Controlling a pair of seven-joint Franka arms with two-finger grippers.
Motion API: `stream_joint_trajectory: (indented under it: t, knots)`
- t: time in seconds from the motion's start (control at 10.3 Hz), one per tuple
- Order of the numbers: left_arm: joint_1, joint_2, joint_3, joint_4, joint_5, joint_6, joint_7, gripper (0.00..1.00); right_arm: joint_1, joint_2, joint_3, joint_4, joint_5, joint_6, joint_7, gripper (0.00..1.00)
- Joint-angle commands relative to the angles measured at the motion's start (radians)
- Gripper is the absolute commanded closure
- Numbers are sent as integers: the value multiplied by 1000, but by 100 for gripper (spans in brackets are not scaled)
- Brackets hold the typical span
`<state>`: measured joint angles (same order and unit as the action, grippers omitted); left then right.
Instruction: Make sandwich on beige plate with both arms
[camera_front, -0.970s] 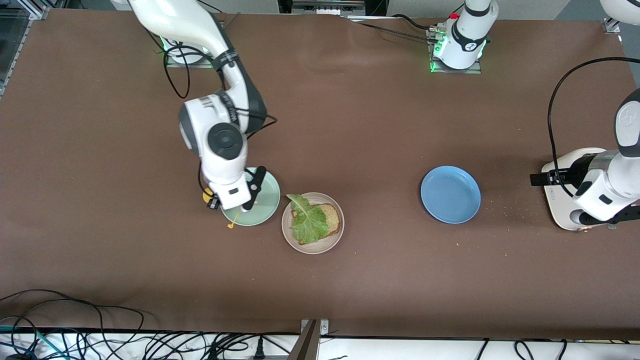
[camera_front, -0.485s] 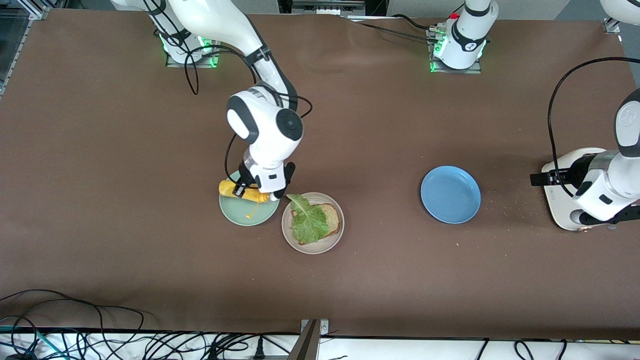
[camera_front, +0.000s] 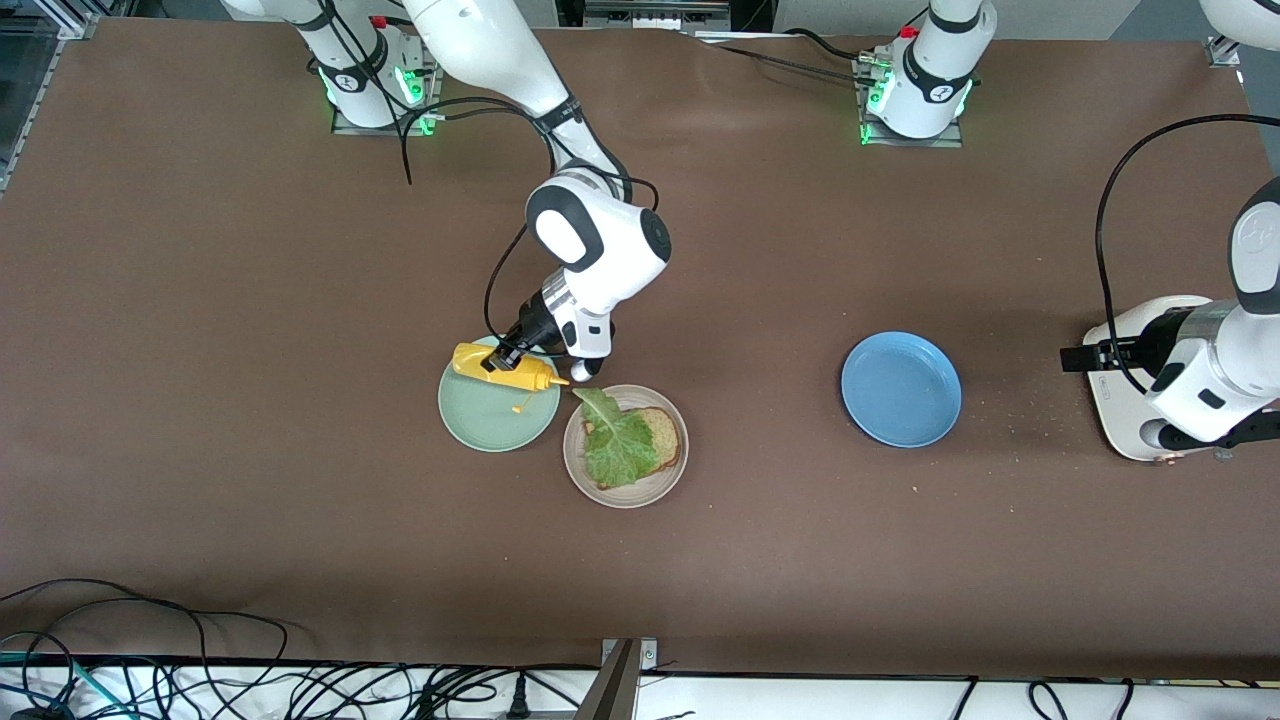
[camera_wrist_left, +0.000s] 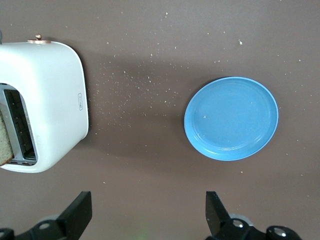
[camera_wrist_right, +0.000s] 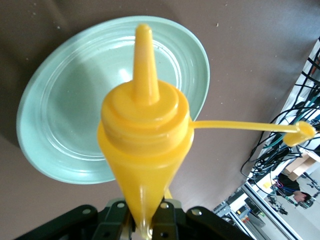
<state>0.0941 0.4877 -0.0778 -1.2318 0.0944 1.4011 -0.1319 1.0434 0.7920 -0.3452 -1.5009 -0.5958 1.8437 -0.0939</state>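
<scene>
Since the beige plate (camera_front: 668, 482), beside the mint plate (camera_front: 480, 425), holds only one bread slice (camera_front: 664, 437) w/ lettuce (camera_front: 615, 440), top slice is still missing. Right gripper (camera_front: 503, 362) clamps a yellow mustard bottle (camera_front: 500, 368) over the mint plate; left gripper (camera_wrist_left: 147, 217), fingers apart, waits over bare table near the toaster (camera_wrist_left: 45, 105).

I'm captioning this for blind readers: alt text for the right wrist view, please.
The right end effector grips a yellow squeeze bottle, nozzle pointing toward the camera, over a mint-green plate on the brown table. The bottle's tethered cap dangles to one side.
</scene>
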Motion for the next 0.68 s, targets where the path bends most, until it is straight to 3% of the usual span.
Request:
stream_joint_trajectory:
  t: [0.0,0.19,0.58]
  knots:
    - [-1,-17,-4,-11,30,-8,11,0,12,16,-17,57,-48,-29,19,100]
    - [-1,-17,-4,-11,30,-8,11,0,4,30,-53,123,-105,-27,49,100]
    - [-1,-17,-4,-11,30,-8,11,0,-19,152,-60,267,-102,-14,52,100]
